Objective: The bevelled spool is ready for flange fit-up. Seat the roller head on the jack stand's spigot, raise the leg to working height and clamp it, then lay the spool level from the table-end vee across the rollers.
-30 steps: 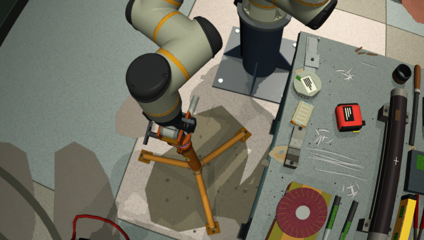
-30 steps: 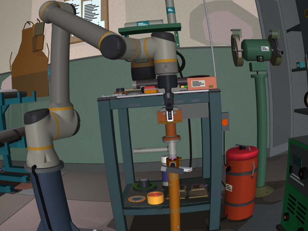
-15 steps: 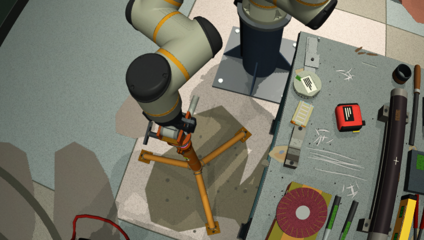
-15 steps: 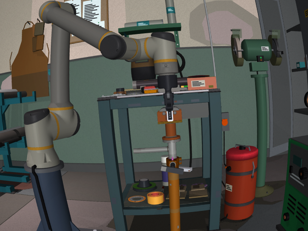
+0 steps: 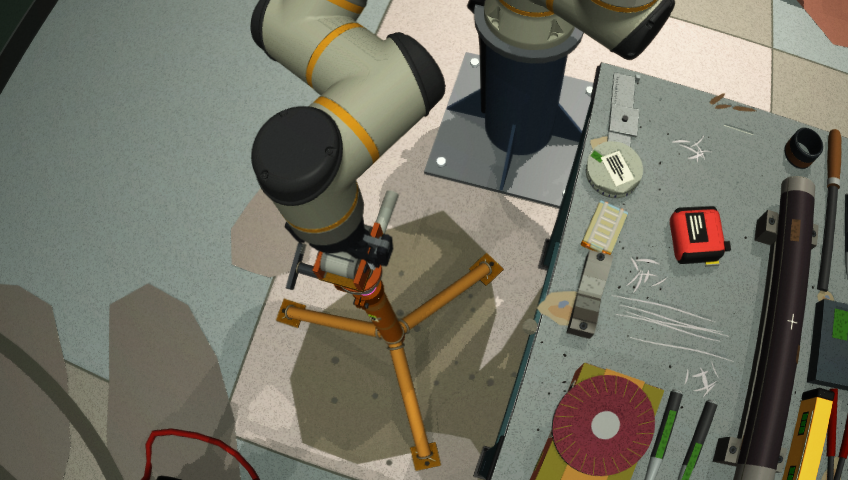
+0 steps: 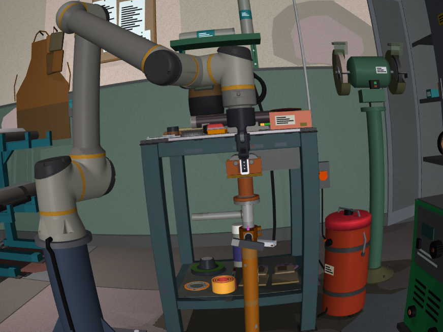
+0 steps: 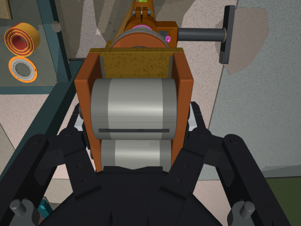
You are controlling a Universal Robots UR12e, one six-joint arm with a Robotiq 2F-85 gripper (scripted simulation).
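On the floor plate beside the table stands the orange tripod jack stand [image 5: 390, 333], and the orange roller head [image 7: 134, 103] with its two grey rollers sits on top of the stand's column [image 6: 244, 169]. The roller head is held in my gripper [image 7: 135, 125], which grips its side plates from above. Below it the grey inner leg [image 6: 247, 214] rises from the orange outer tube [image 6: 251, 288], with a clamp collar and dark handle [image 7: 203, 34] at the joint. The dark spool [image 5: 779, 321] lies lengthwise on the table at the right, cradled in vee blocks.
The table's edge and dark frame [image 5: 535, 297] lie just right of the stand. On the table are a red tape measure [image 5: 696, 234], a flap disc [image 5: 604, 423] and markers. A red cylinder [image 6: 345, 262] stands on the floor, and a bench grinder [image 6: 367, 77] rises behind it.
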